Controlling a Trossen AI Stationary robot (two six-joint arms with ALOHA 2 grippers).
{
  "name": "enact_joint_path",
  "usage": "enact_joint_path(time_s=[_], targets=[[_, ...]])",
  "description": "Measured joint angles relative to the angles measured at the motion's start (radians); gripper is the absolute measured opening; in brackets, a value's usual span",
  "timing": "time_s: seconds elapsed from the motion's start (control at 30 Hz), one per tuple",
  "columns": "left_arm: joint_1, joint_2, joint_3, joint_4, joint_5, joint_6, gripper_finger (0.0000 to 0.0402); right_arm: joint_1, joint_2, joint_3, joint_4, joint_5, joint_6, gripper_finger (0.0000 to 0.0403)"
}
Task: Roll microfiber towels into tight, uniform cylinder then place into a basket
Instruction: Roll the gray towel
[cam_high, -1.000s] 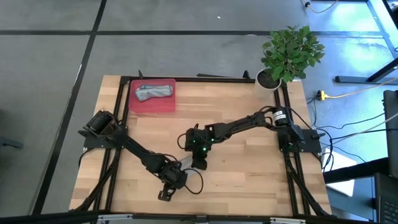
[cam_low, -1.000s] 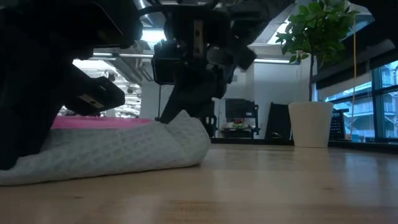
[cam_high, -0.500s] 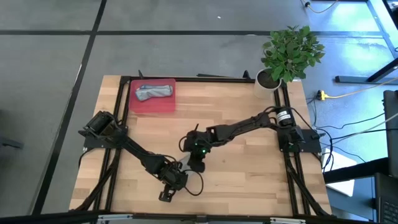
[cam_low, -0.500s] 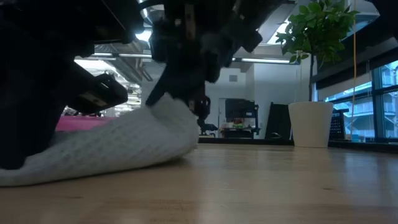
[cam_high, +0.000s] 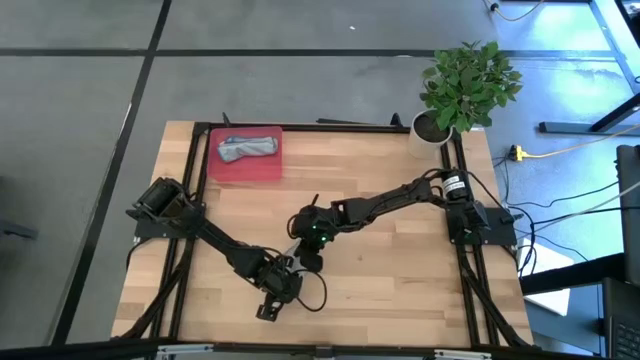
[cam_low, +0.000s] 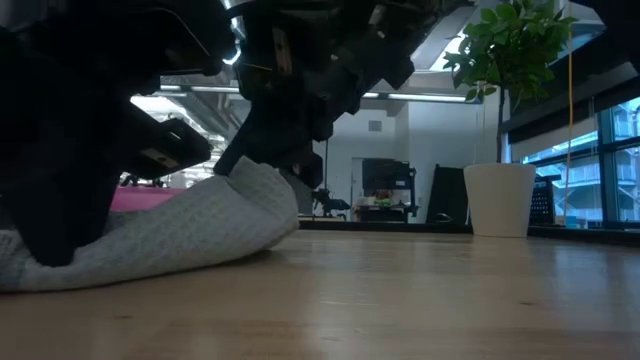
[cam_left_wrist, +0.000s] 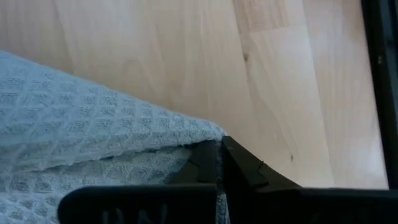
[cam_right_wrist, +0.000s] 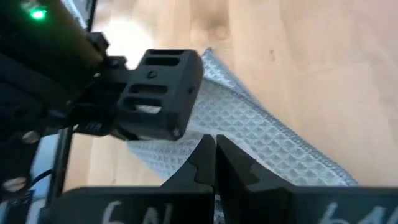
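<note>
Two end effectors, left (cam_high: 283, 272) and right (cam_high: 303, 248), grip the pale towel (cam_low: 170, 236), its right end now lifted higher off the bench (cam_low: 430, 300), being folded over.

Left arm reaches from its base at nine o'clock down toward six, elbow bent, wrist low over the tabletop. The left gripper (cam_high: 283, 272) is clamped tight, fingers (cam_left_wrist: 239, 163) pressed together. Right arm stretches from three o'clock in toward the centre, forearm nearly level. The right gripper (cam_high: 306, 252) is closed too, fingers (cam_right_wrist: 205, 155) touching, just beside the left one.
</note>
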Motion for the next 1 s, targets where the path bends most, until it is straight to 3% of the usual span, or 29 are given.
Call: enact_joint_path(time_s=[0.17, 1.0], targets=[[0.001, 0.0, 0.0, 0.0, -0.006, 0.0, 0.0, -0.008, 0.021, 0.0, 0.009, 0.062, -0.026, 0.0004], [0.008, -0.008, 0.0, -0.002, -0.008, -0.024, 0.0, -0.028, 0.157, 0.006, 0.137, 0.062, -0.092, 0.0004]])
